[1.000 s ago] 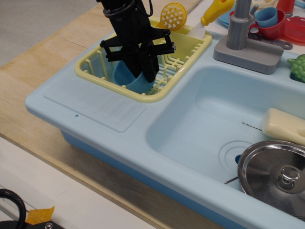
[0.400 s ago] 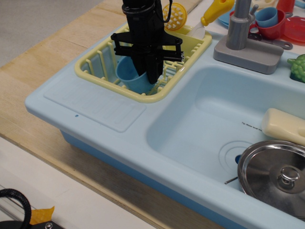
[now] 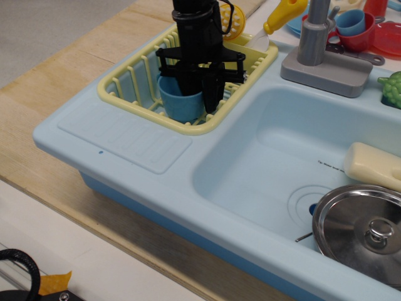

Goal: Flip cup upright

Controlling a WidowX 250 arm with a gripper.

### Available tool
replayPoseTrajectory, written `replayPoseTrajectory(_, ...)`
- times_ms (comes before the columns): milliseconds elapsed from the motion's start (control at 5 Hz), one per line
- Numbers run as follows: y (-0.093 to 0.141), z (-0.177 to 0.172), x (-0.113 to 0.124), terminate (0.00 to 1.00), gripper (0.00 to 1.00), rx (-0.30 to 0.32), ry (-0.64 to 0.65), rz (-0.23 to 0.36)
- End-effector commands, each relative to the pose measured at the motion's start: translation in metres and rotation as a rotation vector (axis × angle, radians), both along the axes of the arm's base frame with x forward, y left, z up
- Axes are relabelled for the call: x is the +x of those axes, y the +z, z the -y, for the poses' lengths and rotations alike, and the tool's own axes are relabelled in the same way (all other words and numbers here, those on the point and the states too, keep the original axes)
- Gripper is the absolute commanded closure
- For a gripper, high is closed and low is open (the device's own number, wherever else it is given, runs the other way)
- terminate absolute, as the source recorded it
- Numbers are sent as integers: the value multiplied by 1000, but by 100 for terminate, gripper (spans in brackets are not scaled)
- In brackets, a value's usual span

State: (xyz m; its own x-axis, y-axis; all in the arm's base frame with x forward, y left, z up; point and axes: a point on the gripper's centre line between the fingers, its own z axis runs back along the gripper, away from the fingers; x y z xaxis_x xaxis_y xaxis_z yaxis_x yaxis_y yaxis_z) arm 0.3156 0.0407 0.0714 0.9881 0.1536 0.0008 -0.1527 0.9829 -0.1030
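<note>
The medium-blue cup (image 3: 180,104) stands nearly upright, mouth up, in the near end of the yellow dish rack (image 3: 120,94). My black gripper (image 3: 199,94) comes down from above onto the cup's right side. One finger reaches inside the cup and the other finger (image 3: 212,95) runs down outside its right wall, so the jaws are closed on that wall. The gripper body hides the cup's far rim. I cannot tell whether the cup's base rests on the rack floor.
A yellow strainer (image 3: 234,19) and a yellow-handled utensil (image 3: 282,15) lie at the rack's far end. A grey faucet (image 3: 316,37) stands behind the sink basin (image 3: 263,157), which holds a steel lid (image 3: 363,232) and a cream bottle (image 3: 373,164). A light-blue cup in a red bowl (image 3: 352,24) sits far right.
The gripper has swung right and turned more vertical, carrying the cup. The cup went from leaning somewhat to nearly upright with its mouth up.
</note>
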Motion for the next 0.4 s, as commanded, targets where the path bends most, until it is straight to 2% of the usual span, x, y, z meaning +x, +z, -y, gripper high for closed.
replayPoseTrajectory(0, 3, -1, 1, 0, 0, 0, -4, 6)
replayPoseTrajectory(200, 3, -1, 1, 100, 0, 0, -4, 6)
